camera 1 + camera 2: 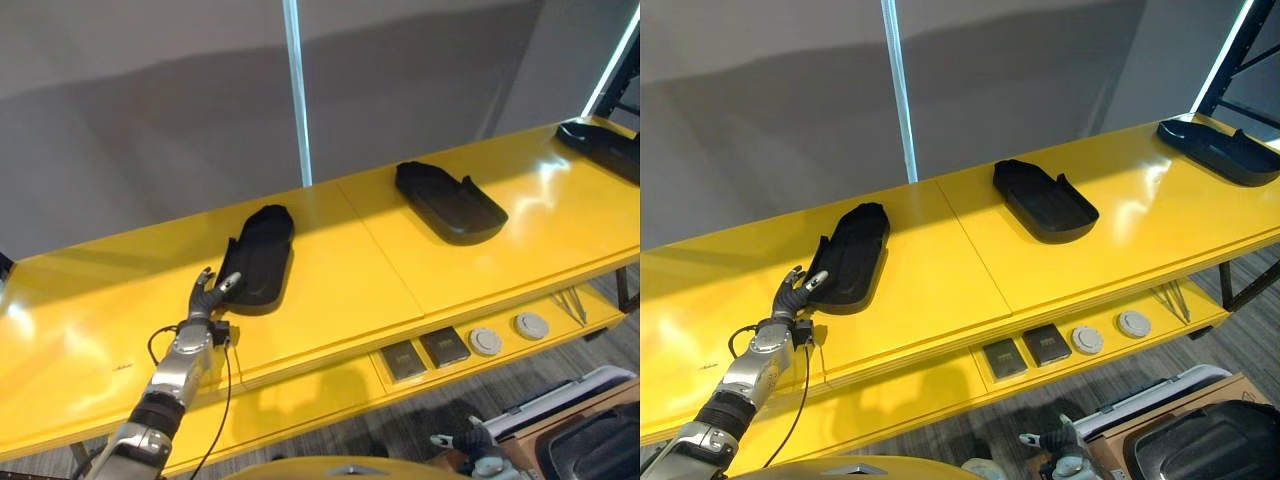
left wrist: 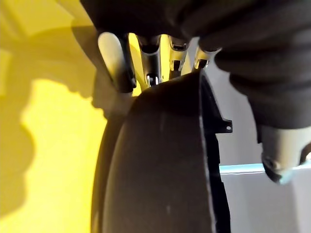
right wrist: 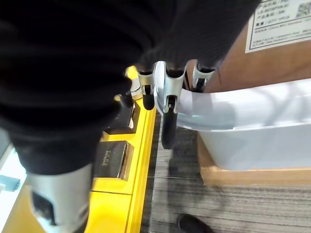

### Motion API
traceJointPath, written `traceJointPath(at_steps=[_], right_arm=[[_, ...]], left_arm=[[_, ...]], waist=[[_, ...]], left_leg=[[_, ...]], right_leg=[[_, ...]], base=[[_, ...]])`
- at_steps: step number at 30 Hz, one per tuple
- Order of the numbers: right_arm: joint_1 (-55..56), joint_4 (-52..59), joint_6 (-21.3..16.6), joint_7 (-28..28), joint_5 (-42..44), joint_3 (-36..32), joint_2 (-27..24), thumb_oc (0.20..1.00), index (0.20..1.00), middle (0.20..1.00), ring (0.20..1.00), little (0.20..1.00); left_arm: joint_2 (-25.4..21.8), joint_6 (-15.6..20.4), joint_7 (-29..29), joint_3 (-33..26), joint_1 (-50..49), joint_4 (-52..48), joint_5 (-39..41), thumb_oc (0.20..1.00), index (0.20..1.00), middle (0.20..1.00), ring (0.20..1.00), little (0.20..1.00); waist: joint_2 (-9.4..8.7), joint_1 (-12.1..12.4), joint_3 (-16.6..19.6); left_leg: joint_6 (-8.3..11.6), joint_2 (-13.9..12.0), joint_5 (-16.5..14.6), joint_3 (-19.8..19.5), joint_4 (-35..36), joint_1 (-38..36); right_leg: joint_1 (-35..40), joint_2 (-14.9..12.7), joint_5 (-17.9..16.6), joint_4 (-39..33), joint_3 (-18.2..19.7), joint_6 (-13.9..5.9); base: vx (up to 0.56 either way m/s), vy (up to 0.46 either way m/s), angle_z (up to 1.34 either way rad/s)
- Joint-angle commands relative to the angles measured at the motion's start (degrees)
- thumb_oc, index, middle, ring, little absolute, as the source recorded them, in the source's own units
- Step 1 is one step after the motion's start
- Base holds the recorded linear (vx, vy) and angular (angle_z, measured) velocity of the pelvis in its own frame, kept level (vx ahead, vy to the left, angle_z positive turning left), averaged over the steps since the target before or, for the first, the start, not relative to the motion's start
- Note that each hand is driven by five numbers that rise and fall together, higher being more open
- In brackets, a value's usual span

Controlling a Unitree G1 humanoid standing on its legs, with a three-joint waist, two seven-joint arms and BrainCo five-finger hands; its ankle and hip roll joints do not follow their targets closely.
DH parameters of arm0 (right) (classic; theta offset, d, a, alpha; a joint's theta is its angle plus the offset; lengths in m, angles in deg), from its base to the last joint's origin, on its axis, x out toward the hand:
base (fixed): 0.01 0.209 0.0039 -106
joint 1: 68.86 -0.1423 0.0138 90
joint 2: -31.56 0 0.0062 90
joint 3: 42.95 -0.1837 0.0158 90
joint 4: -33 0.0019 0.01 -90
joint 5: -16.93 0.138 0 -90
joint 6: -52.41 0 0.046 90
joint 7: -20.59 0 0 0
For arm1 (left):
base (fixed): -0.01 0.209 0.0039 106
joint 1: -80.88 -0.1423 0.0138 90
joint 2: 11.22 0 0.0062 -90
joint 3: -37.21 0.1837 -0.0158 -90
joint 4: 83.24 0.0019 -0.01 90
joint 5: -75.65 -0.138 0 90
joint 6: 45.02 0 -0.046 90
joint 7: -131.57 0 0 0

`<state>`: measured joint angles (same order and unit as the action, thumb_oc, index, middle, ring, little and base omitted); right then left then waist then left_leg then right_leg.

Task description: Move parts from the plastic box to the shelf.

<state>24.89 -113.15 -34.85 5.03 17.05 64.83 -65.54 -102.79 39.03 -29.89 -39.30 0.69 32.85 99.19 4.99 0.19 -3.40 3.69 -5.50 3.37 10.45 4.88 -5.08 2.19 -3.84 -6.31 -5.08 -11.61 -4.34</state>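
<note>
On the yellow shelf point(image 1: 330, 270) that runs across the middle of the frame lie three black moulded parts. The nearest part point(image 1: 258, 258) sits left of centre, a second part point(image 1: 448, 203) lies right of centre, and a third part point(image 1: 603, 148) shows at the upper right edge. At the lower right corner of the frame a pale plastic box point(image 1: 560, 395) stands on a brown carton.

The left hand point(image 1: 208, 298) reaches up from the lower left to the near end of the nearest part. Its fingers point(image 2: 116, 60) are straight and relaxed, resting at the part's rounded end rather than curled round it, so it has hold of nothing. The right hand point(image 3: 165, 92) hangs low at the lower right, by the rim of the plastic box point(image 3: 243, 116); its fingers are loosely extended and carry nothing.

The parts look like thin, stiff plastic shells, probably light for their length, with a smooth, slightly glossy skin that could slide on the polished shelf. Being long and shallow, such a part would likely tip if taken at one end. A raised lip along one edge and a wall at the broader end seem the surest places to pinch, with the thumb inside the hollow and the fingers under the outer wall
</note>
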Motion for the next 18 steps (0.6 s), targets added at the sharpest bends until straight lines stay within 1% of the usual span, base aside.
traceJointPath(at_steps=[1,2,4,6,8,9,10,14,18], right_arm=[[-2.5,-0.3,0.0,1.5,0.9,2.5,4.5,1.000,1.000,1.000,1.000,1.000],[-2.5,-0.2,0.0,1.6,0.9,2.4,4.4,1.000,1.000,1.000,1.000,1.000],[-2.3,0.1,0.0,1.7,0.4,2.0,3.8,1.000,1.000,1.000,1.000,1.000],[-2.2,0.1,-0.2,1.9,0.2,1.7,3.6,1.000,1.000,1.000,1.000,1.000],[-2.1,0.1,-0.7,2.3,-0.7,0.6,3.1,1.000,1.000,1.000,1.000,1.000],[-2.1,0.1,-0.7,2.3,-0.9,0.5,3.0,1.000,1.000,1.000,1.000,1.000],[-2.1,0.2,-1.1,2.5,-1.7,0.0,2.7,1.000,1.000,1.000,1.000,1.000],[-2.3,0.4,-1.3,2.9,-2.8,-0.3,2.0,1.000,1.000,1.000,1.000,1.000],[-2.6,1.0,-1.3,3.4,-4.0,-0.3,1.2,1.000,1.000,1.000,1.000,1.000]], left_arm=[[1.6,-2.8,-0.7,3.2,-5.9,6.6,3.4,1.000,1.000,1.000,1.000,1.000],[1.2,-2.6,-0.8,2.8,-5.8,5.3,3.4,1.000,1.000,1.000,1.000,1.000],[-0.7,-4.4,-1.1,1.6,-5.5,-0.5,4.4,1.000,1.000,1.000,1.000,1.000],[-1.6,-5.5,-1.5,1.0,-5.7,-3.0,4.8,1.000,1.000,1.000,1.000,1.000],[-3.4,-8.1,-3.3,-0.7,-6.5,-8.2,5.7,1.000,1.000,1.000,1.000,1.000],[-3.6,-8.6,-3.9,-0.9,-6.7,-8.9,5.9,1.000,1.000,1.000,1.000,1.000],[-4.2,-9.5,-5.9,-1.4,-7.6,-10.1,6.2,1.000,1.000,1.000,1.000,1.000],[-5.0,-9.7,-9.1,-1.3,-8.9,-11.3,5.9,1.000,1.000,1.000,1.000,1.000],[-5.8,-10.5,-10.8,-1.0,-9.6,-12.9,7.2,1.000,1.000,1.000,1.000,1.000]], waist=[[-3.07,-1.0,-4.8],[-3.03,-0.9,-4.9],[-2.79,-0.6,-4.9],[-2.70,-0.5,-5.0],[-2.47,0.0,-5.1],[-2.41,0.1,-5.1],[-2.27,0.3,-5.2],[-2.17,0.7,-4.9],[-2.15,0.9,-4.9]], left_leg=[[0.07,-0.4,0.7,-2.9,0.1,1.4],[0.07,-0.3,0.7,-3.0,0.1,1.4],[0.01,-0.2,0.8,-3.2,0.1,1.5],[-0.03,-0.2,0.9,-3.3,0.1,1.5],[-0.06,-0.1,1.0,-3.4,0.1,1.5],[-0.05,-0.1,1.0,-3.5,0.1,1.6],[-0.02,-0.1,1.1,-3.5,0.1,1.6],[0.01,0.0,1.1,-3.6,0.1,1.8],[0.07,0.0,1.1,-3.6,0.1,1.7]], right_leg=[[2.0,-2.5,1.4,0.1,-0.8,-3.00],[2.1,-2.5,1.4,0.1,-0.9,-2.99],[2.2,-2.6,1.4,0.1,-1.0,-2.91],[2.2,-2.7,1.4,0.1,-1.1,-2.90],[2.4,-2.9,1.3,0.1,-1.4,-2.86],[2.4,-2.9,1.3,0.1,-1.4,-2.85],[2.5,-3.0,1.3,0.1,-1.6,-2.84],[2.4,-3.1,1.3,0.1,-1.8,-2.86],[2.6,-3.1,1.3,0.1,-1.9,-2.87]], base=[[0.02,0.037,0.00],[0.02,0.054,-0.01],[0.00,0.041,0.00],[0.00,0.000,0.00],[-0.01,0.047,0.05],[-0.01,0.062,0.05],[-0.01,0.052,0.02],[-0.01,0.040,0.02],[0.00,0.015,0.02]])
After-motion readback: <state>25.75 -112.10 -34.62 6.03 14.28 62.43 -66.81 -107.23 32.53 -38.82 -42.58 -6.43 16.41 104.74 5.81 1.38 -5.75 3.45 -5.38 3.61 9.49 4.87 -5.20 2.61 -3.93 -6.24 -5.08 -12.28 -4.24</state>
